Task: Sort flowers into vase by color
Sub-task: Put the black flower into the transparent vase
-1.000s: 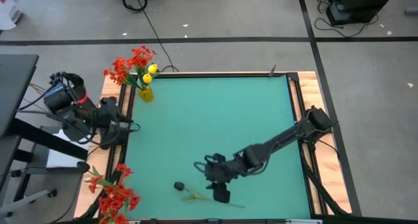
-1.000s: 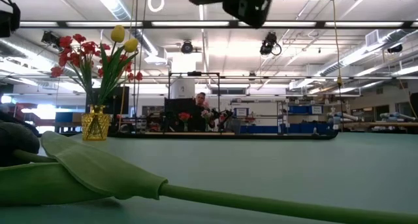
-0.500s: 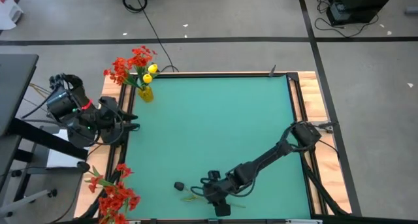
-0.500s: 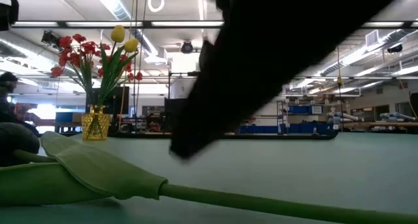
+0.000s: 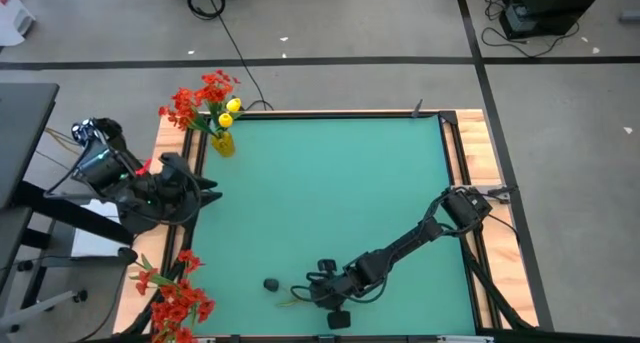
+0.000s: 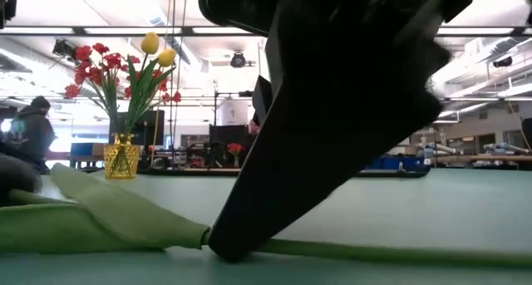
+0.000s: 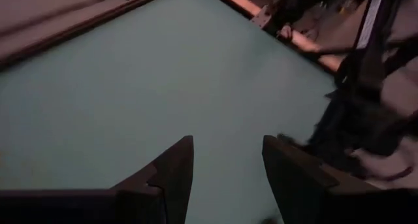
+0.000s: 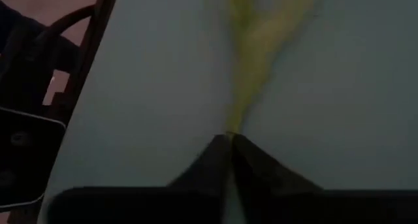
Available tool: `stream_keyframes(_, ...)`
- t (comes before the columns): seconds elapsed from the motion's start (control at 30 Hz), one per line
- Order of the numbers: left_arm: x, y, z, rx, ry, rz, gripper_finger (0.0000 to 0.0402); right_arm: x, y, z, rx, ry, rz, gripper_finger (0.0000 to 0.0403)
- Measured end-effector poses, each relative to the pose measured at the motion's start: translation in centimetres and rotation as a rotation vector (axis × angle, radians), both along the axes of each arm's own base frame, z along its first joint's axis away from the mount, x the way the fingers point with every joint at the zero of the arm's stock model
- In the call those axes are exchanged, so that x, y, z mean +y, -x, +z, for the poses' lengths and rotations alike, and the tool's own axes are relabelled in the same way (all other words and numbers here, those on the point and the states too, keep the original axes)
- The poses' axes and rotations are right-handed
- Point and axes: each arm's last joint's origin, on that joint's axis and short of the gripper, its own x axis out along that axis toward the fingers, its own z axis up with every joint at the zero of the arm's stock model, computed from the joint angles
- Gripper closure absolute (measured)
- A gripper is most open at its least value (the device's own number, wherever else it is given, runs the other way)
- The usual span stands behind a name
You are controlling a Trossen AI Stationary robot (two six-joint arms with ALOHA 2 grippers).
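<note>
Item: sorting station, green mat table (image 5: 330, 193) with wooden border. Vase (image 5: 222, 143), small and yellow, stands at the far left corner of the mat, already stocked with red sprays (image 5: 195, 103) and two yellow tulip heads (image 5: 231, 110); the low view shows the same bouquet upright in the vase (image 6: 122, 159). Loose stock: one flower lying flat on the mat near the front edge, its dark head (image 5: 270, 283) towards the left, leaf and stem (image 6: 108, 223) running to the right. Further red flowers (image 5: 175, 303) lie heaped on the wooden border at the front left corner, not yet sorted. Right gripper (image 5: 322, 293): lowered onto the lying flower's stem, fingers drawn together on the stem (image 8: 245, 100) as its wrist view shows, the flower not yet off the mat. Left gripper (image 5: 205, 191): waiting at the left edge of the mat, fingers (image 7: 173, 168) apart and holding nothing. Progress, as judged: part done; the lying flower and the front-left heap remain to be placed.
</note>
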Motion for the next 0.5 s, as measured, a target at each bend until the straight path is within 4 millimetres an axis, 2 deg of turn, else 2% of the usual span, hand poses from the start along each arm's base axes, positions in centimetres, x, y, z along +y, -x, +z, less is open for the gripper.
stream_keyframes(0.07, 0.0, -0.1, 0.2, -0.025, 0.041, 0.026, 0.0214, -0.1, 0.0, 0.0, 0.003, 0.002, 0.004, 0.0383)
stream_keyframes(0.2, 0.2, -0.2, 0.4, -0.048, 0.069, 0.043, 0.0214, -0.3, -0.1, -0.1, 0.009, -0.011, -0.058, 0.0386)
stream_keyframes(0.3, 0.2, -0.4, 0.4, -0.049, 0.069, 0.054, 0.0214, -1.3, -0.4, 0.6, 0.004, -0.005, -0.124, 0.0396)
stream_keyframes(0.4, 0.2, -0.6, 0.5, -0.074, 0.076, 0.074, 0.0214, -3.3, -0.7, 2.2, -0.031, 0.073, -0.222, 0.0396)
stream_keyframes(0.5, 0.3, -0.8, 0.7, -0.095, 0.037, 0.078, 0.0214, -5.5, -1.0, 5.5, -0.101, 0.103, -0.301, 0.0399)
